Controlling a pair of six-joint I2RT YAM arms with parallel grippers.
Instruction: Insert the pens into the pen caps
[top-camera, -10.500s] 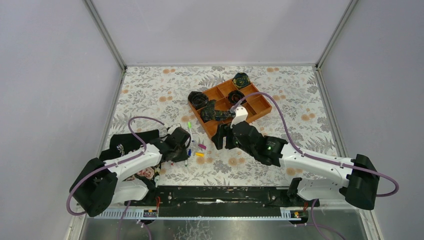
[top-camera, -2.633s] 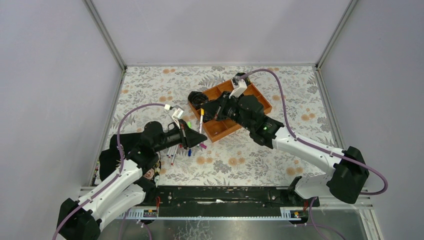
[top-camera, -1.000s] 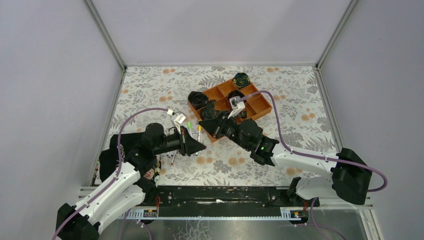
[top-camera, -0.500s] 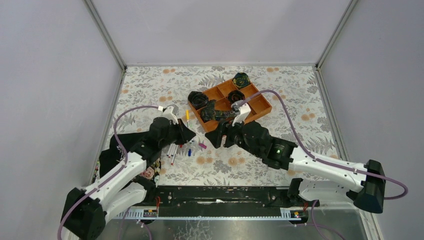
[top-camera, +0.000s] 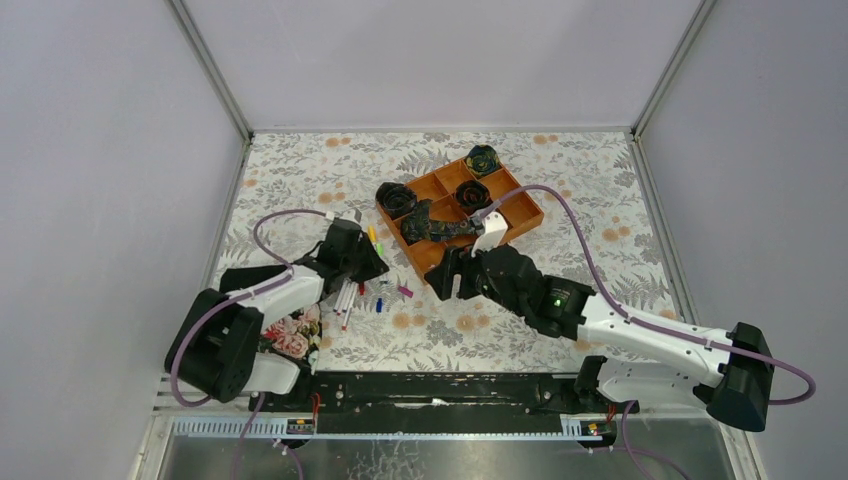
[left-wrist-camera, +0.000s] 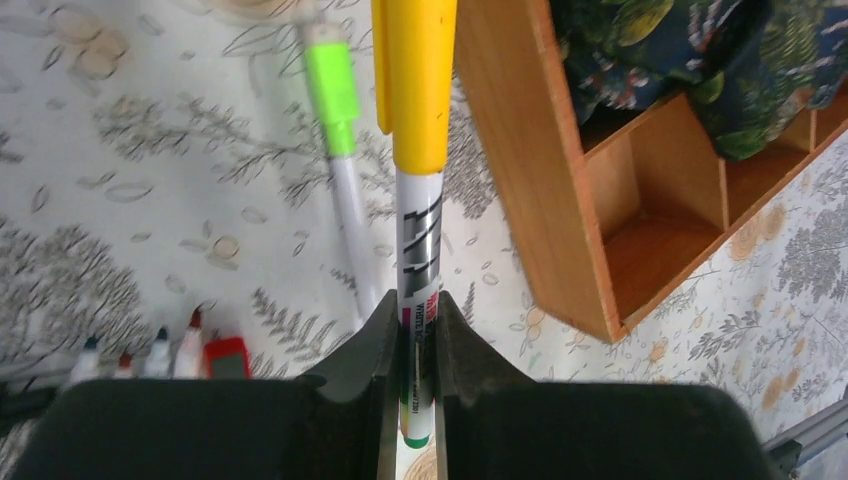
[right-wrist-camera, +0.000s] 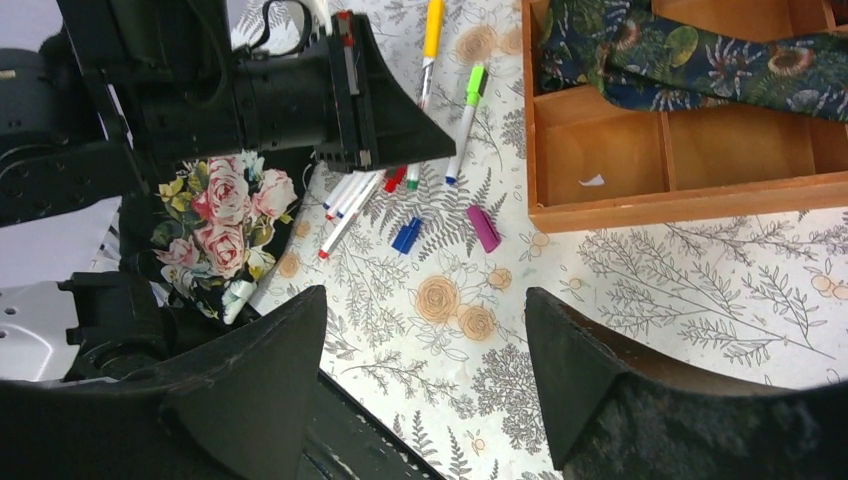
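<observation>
On the flowery table (top-camera: 450, 340), by the wooden tray (right-wrist-camera: 680, 198), the right gripper (right-wrist-camera: 425, 300) hangs wide and empty. The left gripper (left-wrist-camera: 415, 305) pinches a pen (left-wrist-camera: 418, 230) already wearing its yellow cap (left-wrist-camera: 415, 80). A green-capped pen (left-wrist-camera: 335, 90) lies done nearby. Some bare pens (right-wrist-camera: 345, 205), a blue cap (right-wrist-camera: 406, 235) and a pink cap (right-wrist-camera: 483, 228) wait their turn.

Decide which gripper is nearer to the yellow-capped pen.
Left. The left gripper is shut on the yellow-capped pen; the right gripper hangs open, apart from it, beside the wooden tray.
</observation>
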